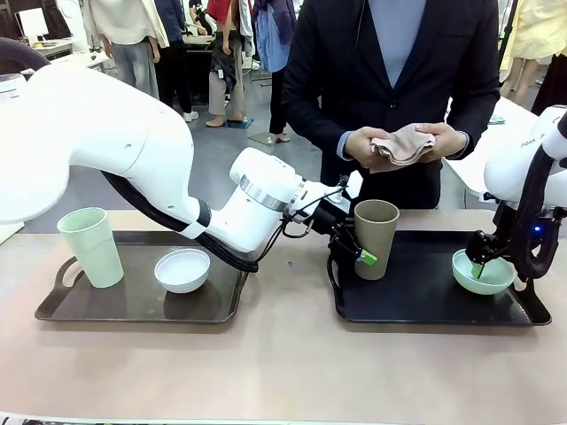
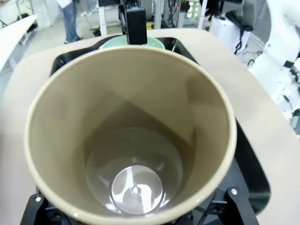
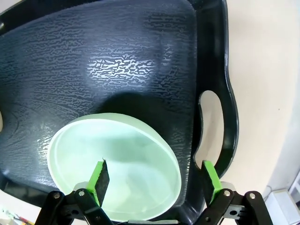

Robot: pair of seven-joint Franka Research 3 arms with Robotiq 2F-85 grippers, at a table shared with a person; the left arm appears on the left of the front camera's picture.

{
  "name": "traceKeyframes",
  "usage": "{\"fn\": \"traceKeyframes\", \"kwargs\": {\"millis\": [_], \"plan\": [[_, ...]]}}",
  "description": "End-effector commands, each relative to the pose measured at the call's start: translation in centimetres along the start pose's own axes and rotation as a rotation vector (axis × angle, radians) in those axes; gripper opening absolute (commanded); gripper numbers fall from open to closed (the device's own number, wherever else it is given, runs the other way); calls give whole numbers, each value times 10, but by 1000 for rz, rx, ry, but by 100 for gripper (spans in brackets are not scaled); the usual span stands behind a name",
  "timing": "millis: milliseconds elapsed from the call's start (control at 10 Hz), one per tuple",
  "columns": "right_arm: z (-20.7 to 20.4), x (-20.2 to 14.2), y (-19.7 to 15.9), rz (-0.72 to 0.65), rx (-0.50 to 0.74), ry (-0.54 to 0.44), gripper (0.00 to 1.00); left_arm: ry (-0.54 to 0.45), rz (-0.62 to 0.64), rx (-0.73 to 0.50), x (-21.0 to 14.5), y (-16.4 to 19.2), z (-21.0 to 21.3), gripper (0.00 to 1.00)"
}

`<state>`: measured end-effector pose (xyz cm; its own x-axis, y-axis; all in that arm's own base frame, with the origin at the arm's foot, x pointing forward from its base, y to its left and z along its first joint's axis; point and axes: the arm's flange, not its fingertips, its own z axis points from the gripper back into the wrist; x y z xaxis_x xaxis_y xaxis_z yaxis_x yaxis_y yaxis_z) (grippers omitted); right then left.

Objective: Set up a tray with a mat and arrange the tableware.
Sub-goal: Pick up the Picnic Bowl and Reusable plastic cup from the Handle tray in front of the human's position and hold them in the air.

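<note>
Taupe cup (image 1: pixel 376 232): my left gripper (image 1: pixel 356 253) brackets it, grip unclear; right gripper (image 3: pixel 153 169) open astride mint bowl (image 3: pixel 117 154) rim.

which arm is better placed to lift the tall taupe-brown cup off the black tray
Left. The left gripper flanks the tall taupe-brown cup on the black tray; the right gripper straddles the rim of the round mint green bowl at the tray's other end.
</note>
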<state>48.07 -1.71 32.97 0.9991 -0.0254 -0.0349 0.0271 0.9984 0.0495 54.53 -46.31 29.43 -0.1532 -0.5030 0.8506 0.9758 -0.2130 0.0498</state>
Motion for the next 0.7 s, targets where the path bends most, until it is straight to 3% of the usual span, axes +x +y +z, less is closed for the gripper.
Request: {"fn": "traceKeyframes", "kwargs": {"millis": [0, 100, 200, 300, 400, 500, 600], "plan": [[0, -2, 0, 33, 33, -12, 40, -13, -20, -16, 4, 7, -5, 89], [-1, -1, 0, 41, 37, -13, 40, -15, -24, -16, 2, 7, -5, 41], [0, -1, 0, 47, 41, -18, 0, -17, -22, -15, 3, 7, -6, 29], [0, 0, 0, 54, 45, -19, 38, -16, -23, -17, 3, 7, -6, 0], [0, 0, 0, 54, 48, -20, 0, -12, -24, -16, 2, 7, -5, 0], [-1, -1, 0, 56, 48, -22, 0, -8, -22, -16, 2, 5, -4, 0], [-1, -1, 1, 59, 49, -23, 0, -2, -18, -16, 2, 4, -4, 24]]}}
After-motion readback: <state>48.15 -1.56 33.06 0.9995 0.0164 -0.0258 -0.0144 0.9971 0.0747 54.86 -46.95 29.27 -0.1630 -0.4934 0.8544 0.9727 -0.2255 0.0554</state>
